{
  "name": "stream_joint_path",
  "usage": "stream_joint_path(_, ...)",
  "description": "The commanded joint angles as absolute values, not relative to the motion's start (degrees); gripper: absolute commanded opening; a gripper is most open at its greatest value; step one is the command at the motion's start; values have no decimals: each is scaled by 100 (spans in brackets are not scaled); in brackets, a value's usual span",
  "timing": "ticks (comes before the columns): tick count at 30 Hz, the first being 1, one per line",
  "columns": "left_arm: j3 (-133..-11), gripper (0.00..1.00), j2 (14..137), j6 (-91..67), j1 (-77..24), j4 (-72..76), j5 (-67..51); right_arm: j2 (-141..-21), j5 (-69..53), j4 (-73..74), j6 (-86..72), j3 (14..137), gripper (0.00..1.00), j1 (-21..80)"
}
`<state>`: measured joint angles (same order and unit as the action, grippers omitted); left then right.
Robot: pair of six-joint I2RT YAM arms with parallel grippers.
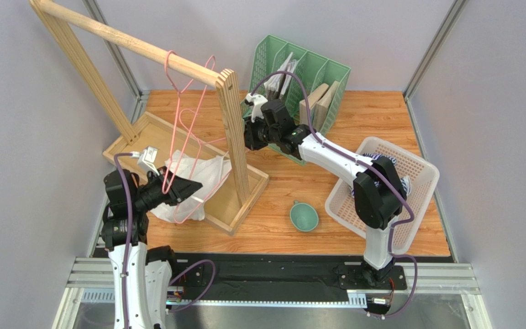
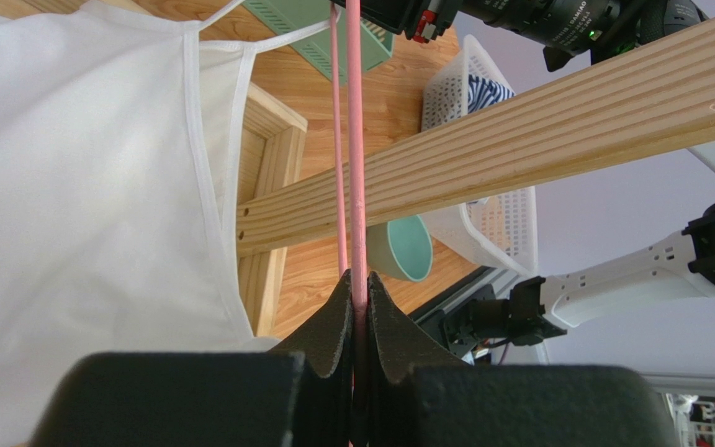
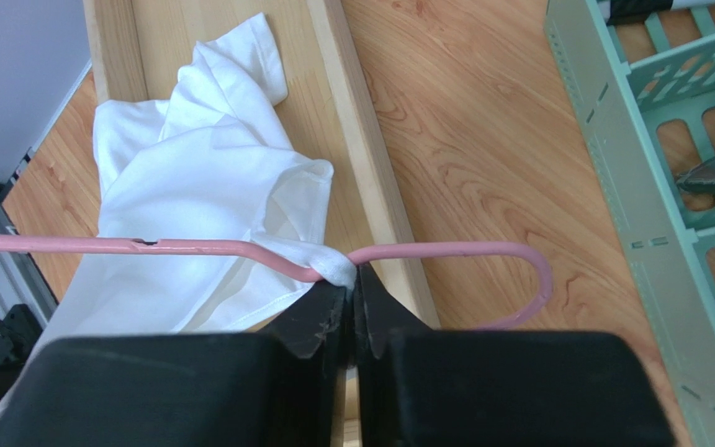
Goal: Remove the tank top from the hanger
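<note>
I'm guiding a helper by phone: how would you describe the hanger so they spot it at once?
Look at the wooden rack on the left side of the table; the hanger hooks over its top rail. It is thin pink wire, one of two pink hangers there. It hangs free with nothing on it; the left gripper clamps the other one, which has a white tank top on it.

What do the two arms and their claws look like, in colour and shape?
Both the left arm and right arm have white links and black joints, with a purple cable along each. The left claw and right claw are black, tapering to wedge-shaped tips.
</note>
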<state>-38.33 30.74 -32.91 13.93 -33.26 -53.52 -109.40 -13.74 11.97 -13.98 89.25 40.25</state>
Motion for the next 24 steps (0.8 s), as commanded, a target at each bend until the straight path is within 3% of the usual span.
stream_joint_path(1, -4218, 0, 3006, -3059, 1380, -3541, -5467, -10855, -1108, 1309, -1520, 9290, 0, 3964)
stream_joint_path(24, -4833, 0, 2663, -2628, 1380, -4491, -4702, -10942, -940, 2311, -2241, 9809, 0, 3278)
